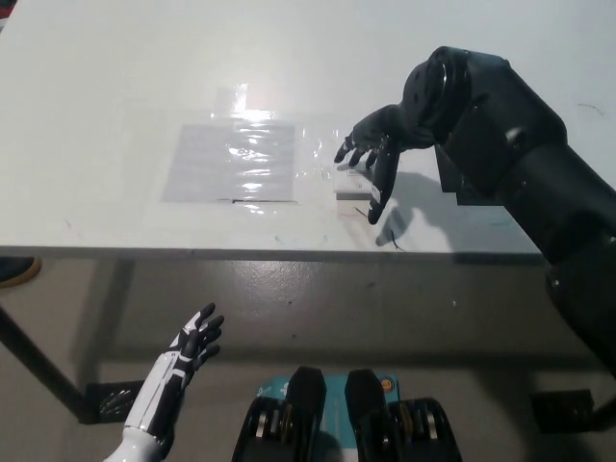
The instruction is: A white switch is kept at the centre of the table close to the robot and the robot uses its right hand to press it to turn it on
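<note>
Your robot's black right hand (373,144) hangs over the white switch (352,179) on the white table (115,87), fingers spread apart and drooping downward, holding nothing. The hand covers most of the switch, so you see only its lower edge and left side showing beneath the fingers; whether any finger touches the switch cannot be told from this steep head view. The switch sits near the table's front edge, close to the robot and a little right of the picture's middle, just beside the right border of a shiny clear plastic sheet (236,159) that lies flat on the tabletop and catches bright glare from the light overhead. A flat dark object (464,185) lies on the table to the right of the switch, largely hidden behind the black forearm. The hand's shadow falls on the table toward the front edge, next to a few thin dark marks.

Your robot's white left hand (192,345) rests low at the lower left, below the table's edge and well apart from the switch, fingers open and empty. Under the table you see grey floor, a dark table leg (34,361) at far left, and a round tan object (17,271) at the left border.
</note>
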